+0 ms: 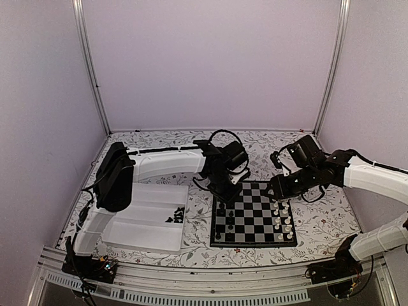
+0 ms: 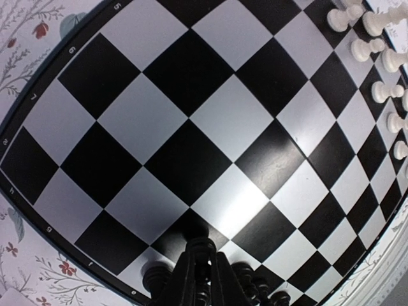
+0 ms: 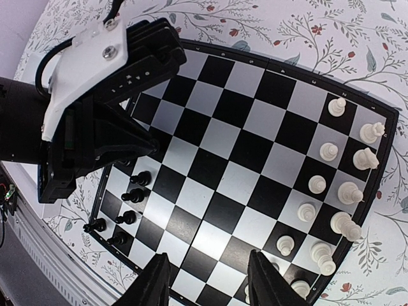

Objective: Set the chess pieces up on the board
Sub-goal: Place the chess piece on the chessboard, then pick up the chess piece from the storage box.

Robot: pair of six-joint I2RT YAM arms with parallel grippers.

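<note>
The board (image 1: 252, 220) lies right of the table's centre. My left gripper (image 2: 203, 254) is low over its left edge, letting go of a black chess piece (image 2: 200, 245) that stands on a square there. Other black chess pieces (image 3: 134, 191) stand along that edge beside it. More black chess pieces (image 1: 175, 217) lie in the white tray (image 1: 140, 236). My right gripper (image 3: 210, 284) hangs open above the board's right half with nothing between its fingers. White pieces (image 3: 331, 191) fill two rows along the right side.
The white tray sits left of the board, under the left arm (image 1: 159, 162). Floral cloth (image 1: 319, 220) covers the table. White walls close in the back and both sides. The two grippers are about half a board's width apart.
</note>
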